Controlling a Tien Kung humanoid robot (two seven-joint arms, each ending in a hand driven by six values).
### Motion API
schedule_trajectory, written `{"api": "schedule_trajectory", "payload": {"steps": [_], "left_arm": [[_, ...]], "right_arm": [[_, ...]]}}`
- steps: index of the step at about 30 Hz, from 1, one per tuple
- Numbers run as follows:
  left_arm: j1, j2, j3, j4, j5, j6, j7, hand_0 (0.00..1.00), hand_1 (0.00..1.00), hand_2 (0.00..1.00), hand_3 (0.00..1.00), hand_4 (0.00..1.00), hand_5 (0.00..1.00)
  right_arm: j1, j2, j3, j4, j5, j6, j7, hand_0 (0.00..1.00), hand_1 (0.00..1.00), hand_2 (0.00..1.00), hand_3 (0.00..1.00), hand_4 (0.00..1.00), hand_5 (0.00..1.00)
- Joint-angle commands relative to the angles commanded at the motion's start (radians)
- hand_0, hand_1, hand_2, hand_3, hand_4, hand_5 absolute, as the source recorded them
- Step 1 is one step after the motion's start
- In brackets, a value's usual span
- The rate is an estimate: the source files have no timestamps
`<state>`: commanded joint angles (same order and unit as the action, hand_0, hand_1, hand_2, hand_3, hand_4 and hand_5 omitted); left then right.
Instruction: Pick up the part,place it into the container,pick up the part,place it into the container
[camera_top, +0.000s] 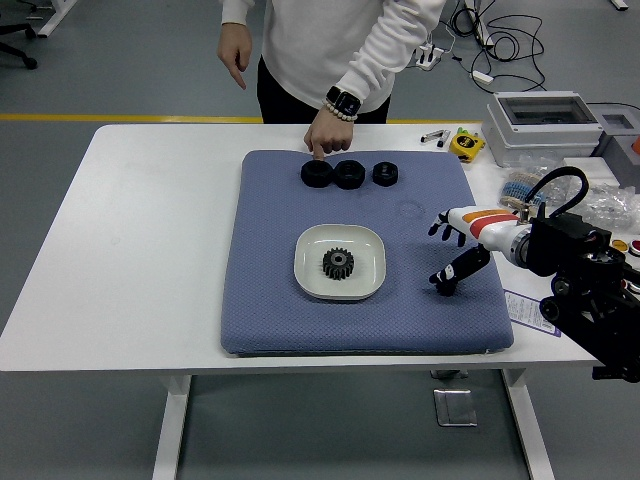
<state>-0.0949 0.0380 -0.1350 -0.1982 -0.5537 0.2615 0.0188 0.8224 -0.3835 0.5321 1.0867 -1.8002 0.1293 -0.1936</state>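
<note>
My right hand (449, 252) hovers low over the blue mat's (270, 310) right side, fingers apart, thumb tip over a small black part (444, 284). The white container (370, 262) sits mid-mat holding a gear (338, 263). A person's hand (322, 137) touches the far parts (348, 174)
</note>
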Motion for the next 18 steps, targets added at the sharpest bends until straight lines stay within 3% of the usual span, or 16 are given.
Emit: {"api": "schedule_trajectory", "payload": {"steps": [2,3,8,9,14,15,18], "left_arm": [[0.000,0.000,0.000,0.000,0.000,0.000,0.000,0.606,0.640,0.789,0.699,0.703,0.626],[0.000,0.000,0.000,0.000,0.000,0.000,0.000,0.604,0.638,0.787,0.699,0.699,0.622],[-0.001,-0.001,-0.003,-0.001,0.004,0.000,0.002,0.604,0.638,0.787,0.699,0.699,0.622],[-0.002,-0.001,-0.003,-0.001,0.005,0.001,0.002,0.604,0.637,0.787,0.697,0.696,0.620],[-0.002,-0.001,-0.004,-0.001,0.006,0.001,0.003,0.604,0.637,0.787,0.697,0.696,0.620],[-0.002,-0.001,-0.003,-0.001,0.005,0.001,0.003,0.604,0.637,0.786,0.697,0.695,0.621],[-0.003,-0.001,-0.004,-0.002,0.005,0.001,0.003,0.604,0.637,0.786,0.697,0.695,0.621]], "right_arm": [[-0.003,-0.003,-0.004,0.010,-0.001,0.009,-0.003,0.288,0.514,0.645,0.733,0.998,0.368],[-0.004,-0.004,-0.005,0.010,-0.009,0.010,-0.003,0.278,0.492,0.619,0.670,0.998,0.355],[0.004,-0.001,-0.019,-0.025,-0.042,0.001,-0.009,0.278,0.492,0.619,0.670,0.998,0.355],[0.004,0.000,-0.021,-0.032,-0.048,-0.002,-0.012,0.233,0.449,0.546,0.579,0.973,0.333],[-0.005,0.007,-0.023,-0.059,-0.070,-0.004,-0.018,0.233,0.449,0.546,0.579,0.973,0.333],[-0.008,0.009,-0.025,-0.061,-0.071,-0.004,-0.018,0.202,0.420,0.509,0.523,0.939,0.326],[-0.013,0.014,-0.028,-0.068,-0.068,-0.009,-0.016,0.202,0.420,0.509,0.523,0.939,0.326]]}}
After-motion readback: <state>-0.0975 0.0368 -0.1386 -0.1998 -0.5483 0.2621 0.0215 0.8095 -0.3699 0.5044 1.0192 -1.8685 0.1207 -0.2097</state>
